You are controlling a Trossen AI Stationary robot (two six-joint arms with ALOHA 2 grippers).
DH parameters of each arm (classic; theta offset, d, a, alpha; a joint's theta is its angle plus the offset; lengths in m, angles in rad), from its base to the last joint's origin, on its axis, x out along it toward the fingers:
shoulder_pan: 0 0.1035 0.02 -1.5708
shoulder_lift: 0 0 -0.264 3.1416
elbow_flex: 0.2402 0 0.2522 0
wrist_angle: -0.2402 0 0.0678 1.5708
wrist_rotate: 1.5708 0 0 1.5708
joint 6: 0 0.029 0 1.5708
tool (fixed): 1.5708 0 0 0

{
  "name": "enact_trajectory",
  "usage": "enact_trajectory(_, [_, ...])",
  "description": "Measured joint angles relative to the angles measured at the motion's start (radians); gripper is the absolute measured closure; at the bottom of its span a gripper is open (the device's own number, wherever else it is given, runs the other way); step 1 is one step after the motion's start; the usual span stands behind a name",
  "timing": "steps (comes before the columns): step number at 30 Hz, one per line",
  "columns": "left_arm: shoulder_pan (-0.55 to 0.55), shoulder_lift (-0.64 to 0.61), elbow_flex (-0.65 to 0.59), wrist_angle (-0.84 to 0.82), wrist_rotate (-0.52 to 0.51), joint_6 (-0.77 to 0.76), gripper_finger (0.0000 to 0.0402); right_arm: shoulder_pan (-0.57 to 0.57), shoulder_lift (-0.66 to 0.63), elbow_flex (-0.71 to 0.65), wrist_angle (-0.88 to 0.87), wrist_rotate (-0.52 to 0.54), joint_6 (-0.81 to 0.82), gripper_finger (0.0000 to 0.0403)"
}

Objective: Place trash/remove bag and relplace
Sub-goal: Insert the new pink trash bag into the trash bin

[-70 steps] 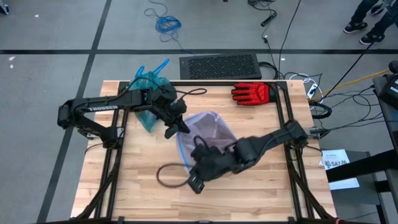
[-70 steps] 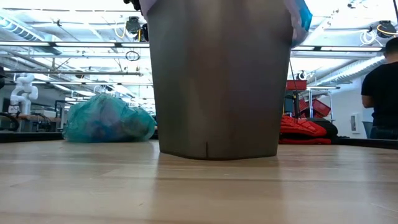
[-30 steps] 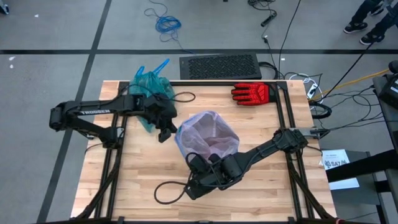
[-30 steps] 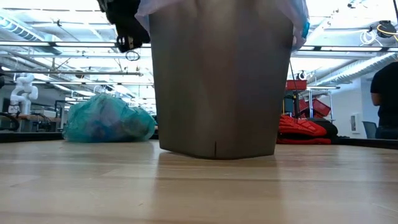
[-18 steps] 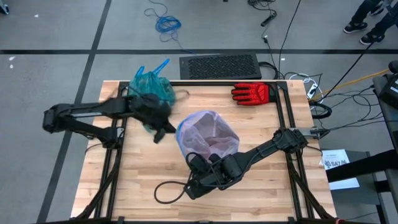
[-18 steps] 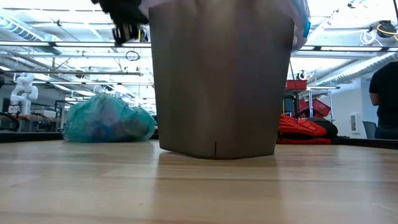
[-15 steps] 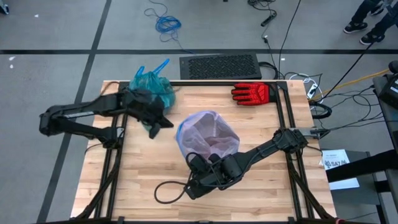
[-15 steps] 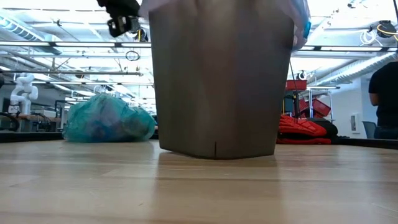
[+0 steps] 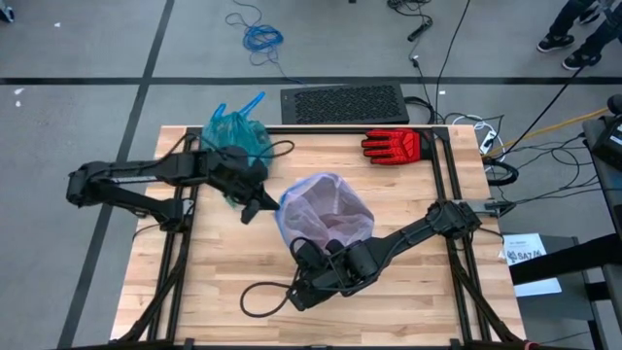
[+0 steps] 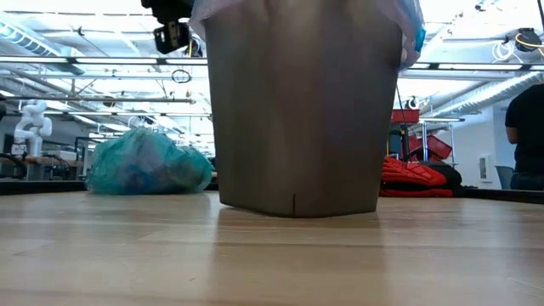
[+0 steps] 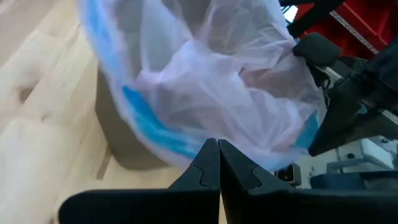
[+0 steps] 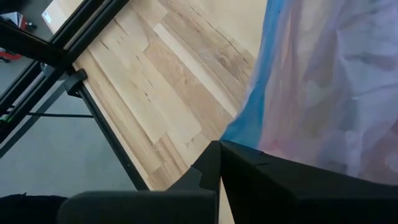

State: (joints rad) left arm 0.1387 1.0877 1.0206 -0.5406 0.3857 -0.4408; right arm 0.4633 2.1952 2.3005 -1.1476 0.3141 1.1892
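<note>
Since a moment ago the left gripper [image 9: 249, 211] has swung back toward the bin [image 10: 297, 110], fingers pressed together, holding nothing, just left of its rim. The tied teal bag [image 9: 235, 139] lies behind that arm at the table's far edge. The pink liner [image 9: 326, 209] lines the bin. The right gripper [image 9: 299, 296], closed and empty, sits in front of the bin.

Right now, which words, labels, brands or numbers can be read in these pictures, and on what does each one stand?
No text can be read with certainty.
White paper sheet beside the right edge of the table: it carries dark print, too small to read.
</note>
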Motion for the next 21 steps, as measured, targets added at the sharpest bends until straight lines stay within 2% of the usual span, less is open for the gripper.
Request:
enact_trajectory(7, [-0.031,0.075,0.003,0.019,-0.022,0.009,0.0402,0.001,-0.001,0.0,0.013,0.002,0.002,0.0403])
enact_trajectory(15, [-0.033,0.088,-0.001,-0.041,-0.052,0.034,0.0402,0.0,0.0,0.0,0.025,0.027,0.0,0.0403])
enact_trajectory(21, [-0.037,0.085,-0.087,0.011,-0.059,0.016,0.0402,0.0,0.0,0.0,0.024,0.028,-0.005,0.0403])
